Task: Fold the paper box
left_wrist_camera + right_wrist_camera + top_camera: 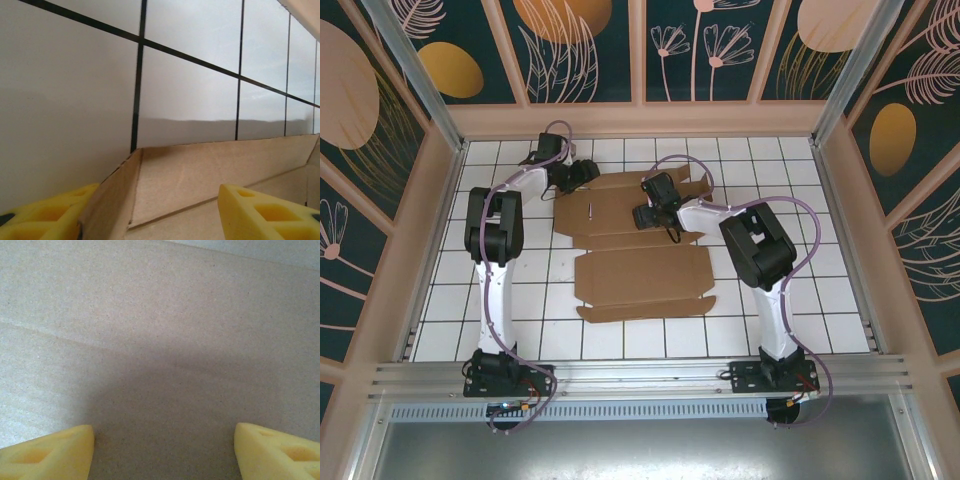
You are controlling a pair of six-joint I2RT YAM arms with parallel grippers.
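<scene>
Looks down into an enclosure of dark teal wall panels [590, 45] printed with orange and pink plants, onto a white tiled table [520, 300]. Shows, spread across the middle between the two arms, a plain brown die-cut cardboard sheet: the paper box [640, 280]. Finds its near half lying flat with flaps out. Finds its far half partly raised into a shallow tray, with a long wall and a short side flap [112, 200] standing up at the far-left corner in the left wrist view. Catches on the far panel one small pale mark [590, 210], possibly a slot, too small to tell.

Has the white-and-black left arm [495, 260] stretched to that far-left corner. Puts the left gripper [582, 172] low at the edge, jaws apart, with the upright side flap between the yellow foam fingers [265, 215], just beside one and well clear of the other.

Has the right arm [765, 270] bent inward over the far-right part of the sheet. Puts the right gripper [647, 213] close above bare cardboard, jaws spread wide.
</scene>
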